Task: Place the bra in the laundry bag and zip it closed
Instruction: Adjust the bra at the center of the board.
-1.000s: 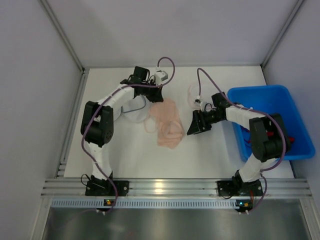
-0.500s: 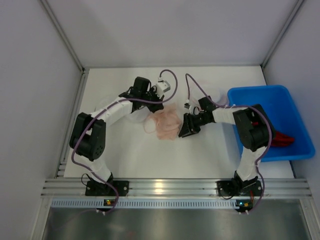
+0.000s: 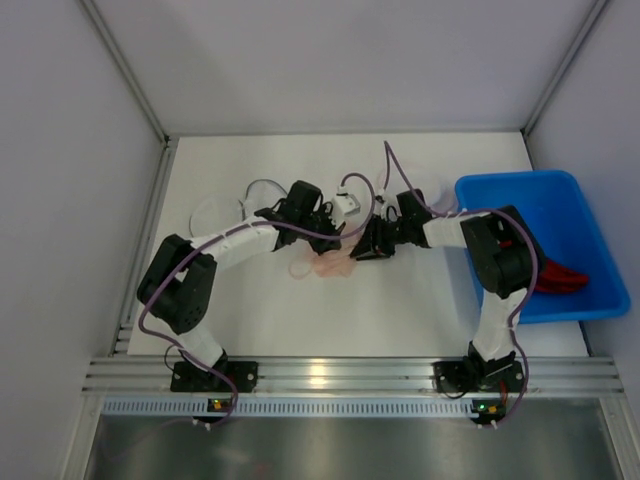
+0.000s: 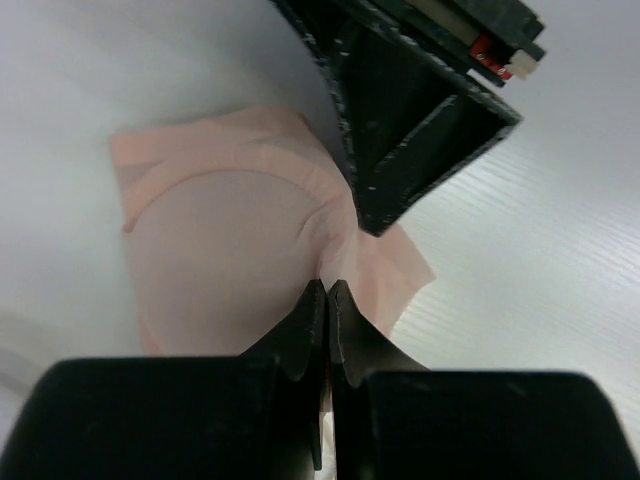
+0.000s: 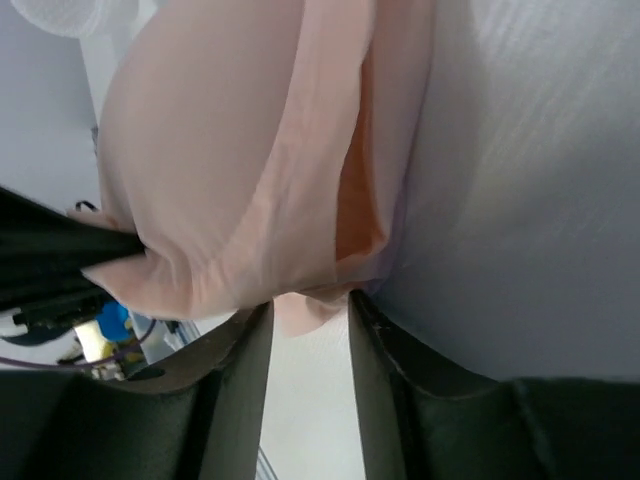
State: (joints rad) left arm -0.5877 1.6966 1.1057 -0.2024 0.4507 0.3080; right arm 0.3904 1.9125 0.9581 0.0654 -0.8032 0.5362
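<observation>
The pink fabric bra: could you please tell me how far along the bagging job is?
Done: nothing bagged yet. In hand: the left gripper is shut on the pink fabric bra, which lies bunched on the white table. The right gripper straddles its edge, grip unclear. Left: opening the bag, putting the bra in and zipping it. I cannot make out the bag clearly.

Arms (image 3: 235,240) white with black joints; purple cables (image 3: 388,158); fingers (image 4: 305,340) seemingly matte black.
</observation>
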